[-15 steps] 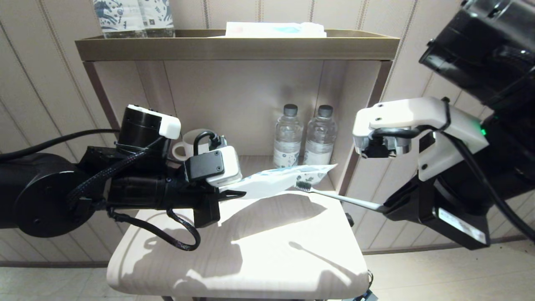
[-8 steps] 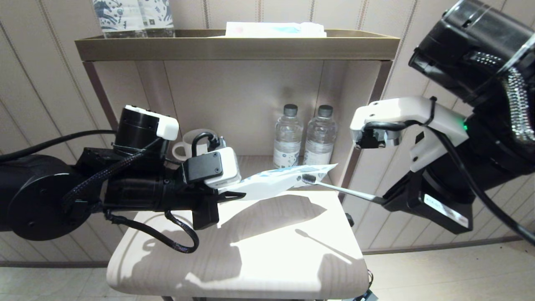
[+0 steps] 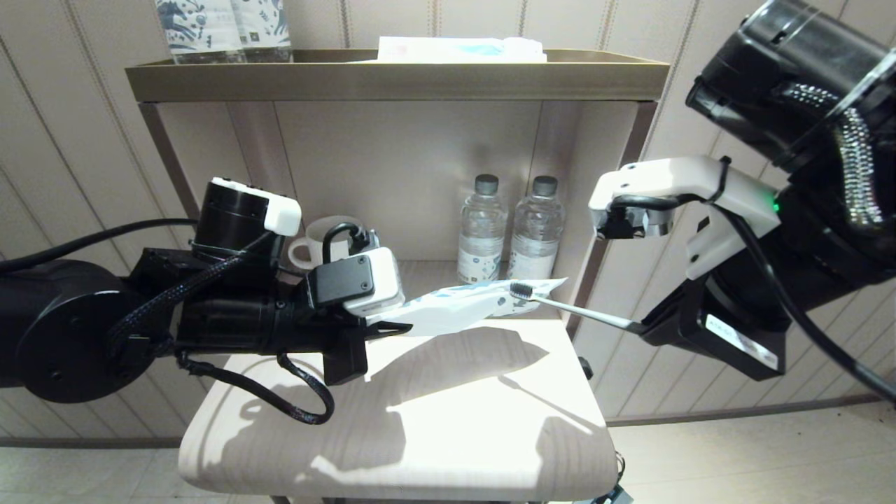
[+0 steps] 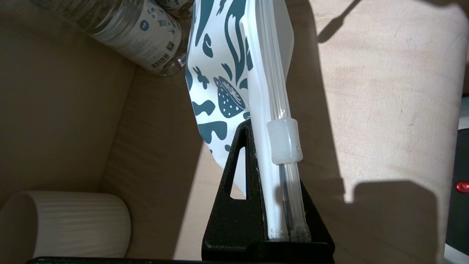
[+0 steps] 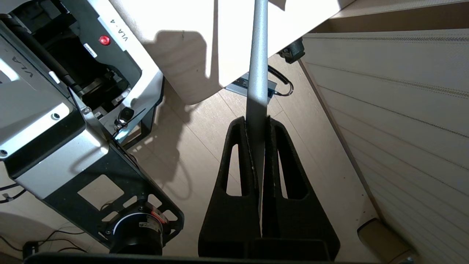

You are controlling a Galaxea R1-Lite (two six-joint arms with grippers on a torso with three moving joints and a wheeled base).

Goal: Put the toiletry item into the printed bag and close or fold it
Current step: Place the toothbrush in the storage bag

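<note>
The toothbrush is in the air above the right back corner of the stool, pinched by its handle end between the pressed-together fingers of the right gripper. It slopes up from that gripper toward the left, and its dark bristle head lies against the free end of the bag. Whether the head is inside the mouth or only resting on the bag cannot be told. In the right wrist view the grey handle runs straight out from between the two black fingers.

The bag is also off the stool, held out roughly level over its back edge. The left gripper pinches one end of it, and the far end reaches toward the toothbrush. In the left wrist view the zip strip runs along the bag's edge with its pale slider just beyond the fingers, and the blue leaf print covers the panel beside it.

Behind the stool stands a shelf unit. Two water bottles stand side by side in its lower compartment, and a white mug sits there partly hidden by the left arm. On top are blue-patterned packages and a flat white packet.
</note>
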